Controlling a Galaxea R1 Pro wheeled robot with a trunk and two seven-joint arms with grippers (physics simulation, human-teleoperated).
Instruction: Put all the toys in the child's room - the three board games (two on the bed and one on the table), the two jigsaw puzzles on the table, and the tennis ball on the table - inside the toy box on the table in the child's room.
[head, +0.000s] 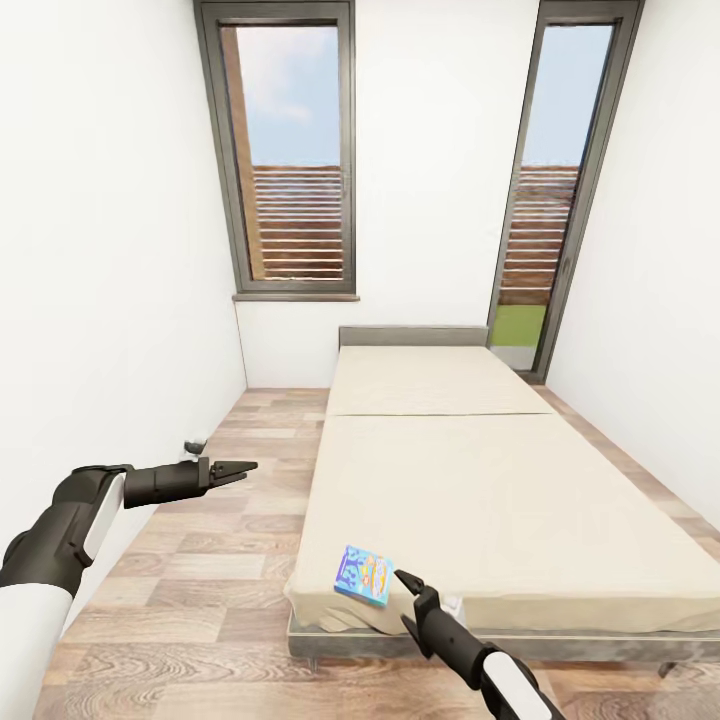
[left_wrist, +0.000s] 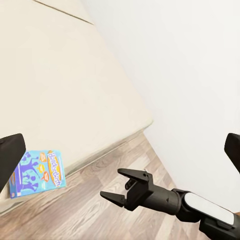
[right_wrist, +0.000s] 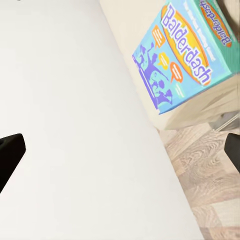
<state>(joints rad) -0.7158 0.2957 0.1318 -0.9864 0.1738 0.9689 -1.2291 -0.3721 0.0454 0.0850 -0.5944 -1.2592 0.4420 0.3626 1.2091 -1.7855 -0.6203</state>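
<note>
A small blue board game (head: 363, 575), lettered Balderdash, lies at the near left corner of the bed (head: 500, 480), partly over the mattress edge. My right gripper (head: 409, 603) hovers just right of the box, open, with nothing between its fingers. The right wrist view shows the same box (right_wrist: 185, 55) ahead, apart from the dark fingertips (right_wrist: 10, 152). My left gripper (head: 243, 469) is open and held over the wood floor, left of the bed. In the left wrist view the box (left_wrist: 37, 172) rests on the mattress edge, with the right gripper (left_wrist: 114, 186) beside it. The toy box and table are out of view.
A white wall (head: 100, 300) runs close along the left. A strip of wood floor (head: 220, 560) lies between it and the bed. A window (head: 290, 150) and a tall glass door (head: 545, 200) stand behind the grey headboard (head: 412, 336).
</note>
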